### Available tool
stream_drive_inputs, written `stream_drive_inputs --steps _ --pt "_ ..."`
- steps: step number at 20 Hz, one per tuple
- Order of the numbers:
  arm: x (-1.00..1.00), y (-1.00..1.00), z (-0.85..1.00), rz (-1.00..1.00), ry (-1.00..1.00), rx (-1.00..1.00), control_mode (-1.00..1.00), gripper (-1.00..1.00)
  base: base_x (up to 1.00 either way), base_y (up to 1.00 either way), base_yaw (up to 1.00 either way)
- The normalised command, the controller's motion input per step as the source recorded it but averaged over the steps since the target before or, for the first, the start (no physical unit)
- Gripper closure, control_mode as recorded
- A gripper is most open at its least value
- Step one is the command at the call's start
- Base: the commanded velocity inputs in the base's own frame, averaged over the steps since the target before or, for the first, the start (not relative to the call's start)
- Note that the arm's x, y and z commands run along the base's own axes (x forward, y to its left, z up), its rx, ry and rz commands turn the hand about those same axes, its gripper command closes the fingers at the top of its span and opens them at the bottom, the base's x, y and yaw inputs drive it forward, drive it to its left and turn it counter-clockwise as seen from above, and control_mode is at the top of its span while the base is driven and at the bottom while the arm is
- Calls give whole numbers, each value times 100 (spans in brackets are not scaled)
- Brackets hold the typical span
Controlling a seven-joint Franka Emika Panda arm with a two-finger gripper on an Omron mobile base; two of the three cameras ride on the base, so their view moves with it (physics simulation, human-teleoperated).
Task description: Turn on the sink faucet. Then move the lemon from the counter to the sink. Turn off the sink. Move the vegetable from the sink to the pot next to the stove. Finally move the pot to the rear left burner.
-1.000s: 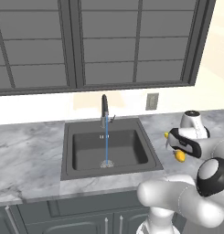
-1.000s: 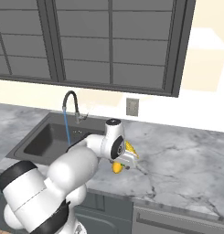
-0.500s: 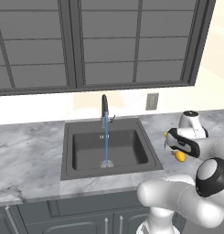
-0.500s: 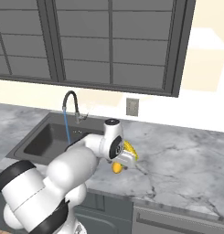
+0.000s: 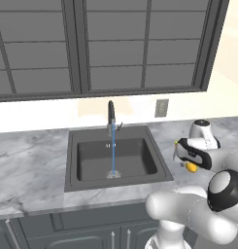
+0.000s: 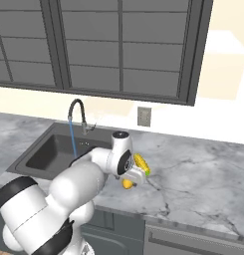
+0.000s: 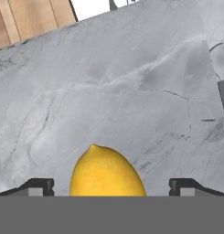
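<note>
In the hand view the two dark fingertips (image 7: 38,187) stand wide apart at the bottom edge, one at each side, and the lemon (image 7: 106,172) sits between them with clear counter showing on both sides of it; neither tip touches the fruit, so the gripper (image 7: 111,187) is spread open and holds nothing. The lower part of the lemon is cut off by the bottom of that view, so how far it reaches between the fingers cannot be told. The lemon lies on the grey marble counter (image 7: 131,91). From the left base view only a small yellow patch of the lemon (image 5: 191,167) is visible under the dark hand, just right of the sink (image 5: 72,165); the fingers themselves are hidden there by the wrist. From the right base view the lemon (image 6: 127,184) peeks out below the hand, and a second yellow-green item (image 6: 141,163) lies just beside it on the counter, partly covered by the hand; what it is cannot be made out. Water runs in a thin blue stream from the faucet (image 5: 110,116) into the sink basin. A wall outlet (image 5: 161,108) sits on the backsplash right of the faucet, beneath the dark cabinets (image 5: 115,44).
</note>
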Motion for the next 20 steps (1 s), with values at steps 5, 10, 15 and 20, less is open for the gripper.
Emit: stream_drive_inputs --steps 5,10,15,20 --pt "0 0 -15 0 0 0 -100 -100 0 0 0" --pt "1 0 -23 0 0 0 -100 100 0 0 0" --pt "0 5 -1 0 -1 0 -100 100 0 0 0" --pt "-1 66 21 10 -6 -1 -100 100 0 0 0"
